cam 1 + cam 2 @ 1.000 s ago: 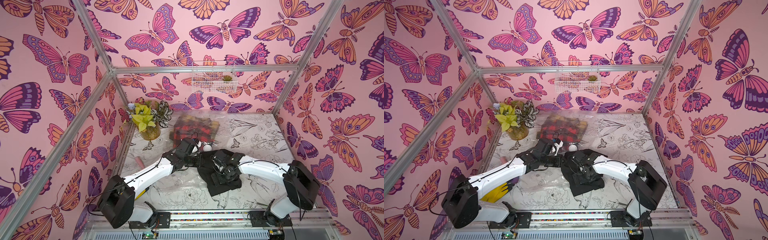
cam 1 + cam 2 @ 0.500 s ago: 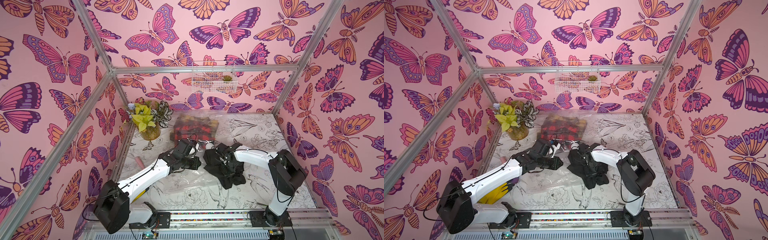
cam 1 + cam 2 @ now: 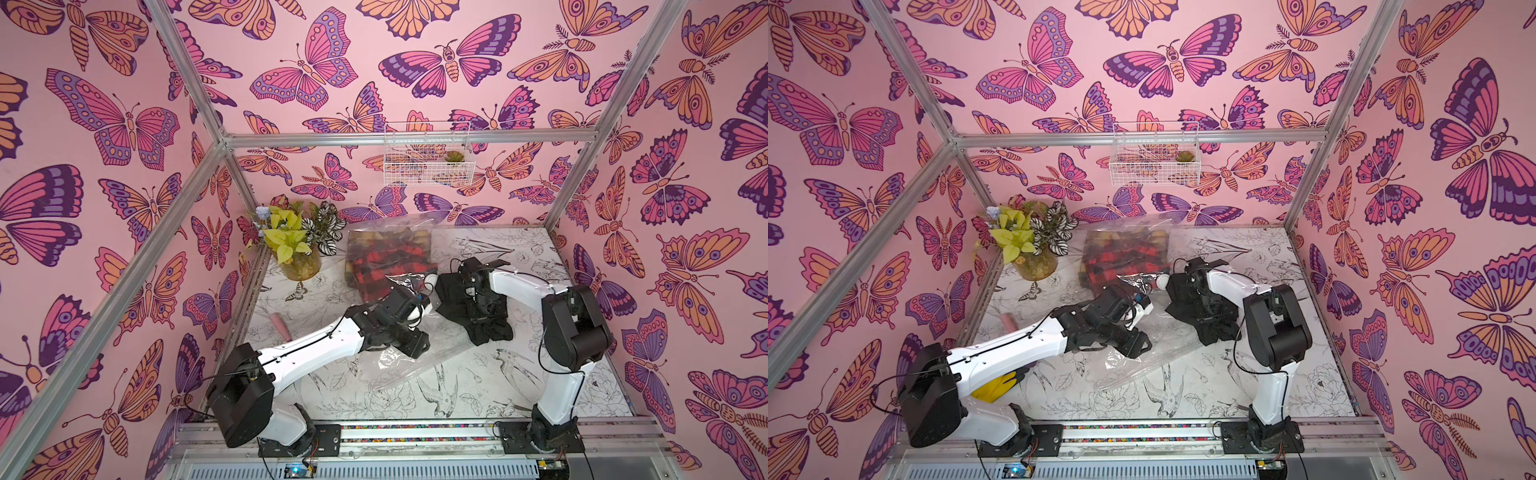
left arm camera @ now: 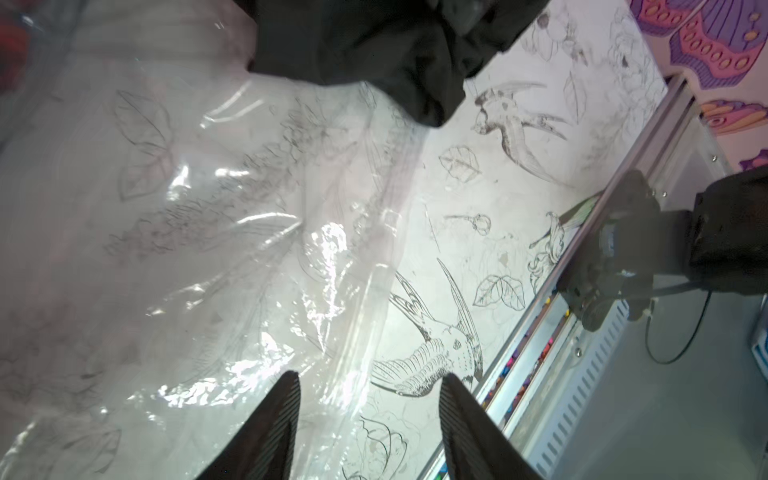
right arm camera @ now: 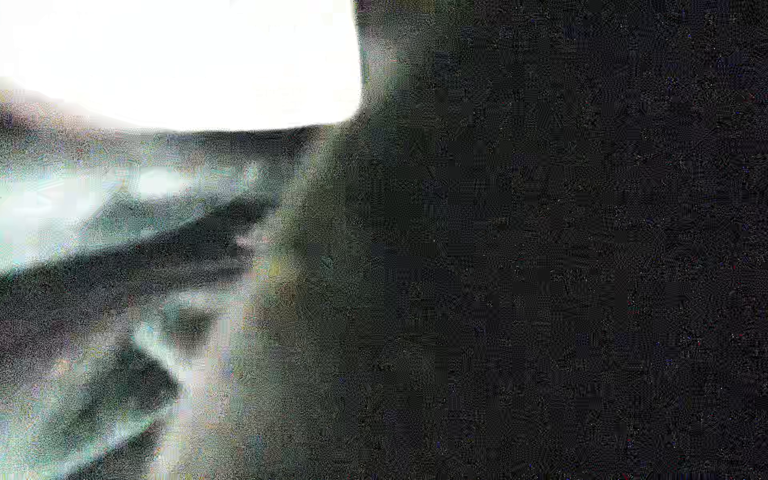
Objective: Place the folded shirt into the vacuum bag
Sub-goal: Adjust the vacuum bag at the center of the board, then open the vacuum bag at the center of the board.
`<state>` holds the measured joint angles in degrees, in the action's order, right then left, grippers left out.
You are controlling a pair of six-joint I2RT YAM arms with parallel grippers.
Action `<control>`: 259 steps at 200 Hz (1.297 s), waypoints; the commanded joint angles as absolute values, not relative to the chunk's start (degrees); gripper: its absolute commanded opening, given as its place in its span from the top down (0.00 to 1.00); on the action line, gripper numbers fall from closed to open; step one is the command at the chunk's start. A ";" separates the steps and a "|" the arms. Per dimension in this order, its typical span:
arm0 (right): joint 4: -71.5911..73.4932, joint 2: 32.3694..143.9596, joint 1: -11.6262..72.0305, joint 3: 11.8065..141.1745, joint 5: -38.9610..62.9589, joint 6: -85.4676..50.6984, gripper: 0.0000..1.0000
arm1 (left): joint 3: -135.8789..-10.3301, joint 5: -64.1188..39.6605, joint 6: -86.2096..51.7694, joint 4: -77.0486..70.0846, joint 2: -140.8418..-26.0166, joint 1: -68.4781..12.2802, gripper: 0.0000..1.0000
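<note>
Release of vacuum bag [image 3: 399, 370] by left pincer [image 4: 370, 376]; shirt [image 3: 492, 332] bunched, still outside.
The left pincer, pressed together a second ago, now stands spread with nothing between its fingers. The vacuum bag lies slack directly beneath it, its edge unheld. The right pincer [image 3: 480, 305] has drawn back, and the shirt, flat before, is gathered round it, beside the bag and not in it. Its jaws are buried in cloth, so I cannot tell whether they pinch. Judgement: insertion needs the bag's mouth lifted again. Beyond both pincers sit a red-check bundle [image 3: 386, 259] and a plant pot [image 3: 300, 268], neither obstructing.
</note>
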<state>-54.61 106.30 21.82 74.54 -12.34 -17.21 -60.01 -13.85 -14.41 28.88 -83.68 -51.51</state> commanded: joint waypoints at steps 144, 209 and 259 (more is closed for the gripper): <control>-60.46 69.15 11.15 68.19 3.37 -20.05 1.00 | -71.91 14.29 -1.32 41.48 -105.48 -64.43 0.45; -63.59 58.84 12.06 60.11 12.20 -21.78 1.00 | -71.97 12.09 -6.67 37.48 -99.82 -61.04 0.93; -61.46 47.62 20.64 54.75 23.38 -24.99 1.00 | -68.87 1.05 -15.77 30.95 -91.71 -54.99 1.00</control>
<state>-64.05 52.49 16.08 56.21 14.96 -22.52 -70.41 6.96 -9.61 35.31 -95.13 -57.63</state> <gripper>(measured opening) 0.140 0.061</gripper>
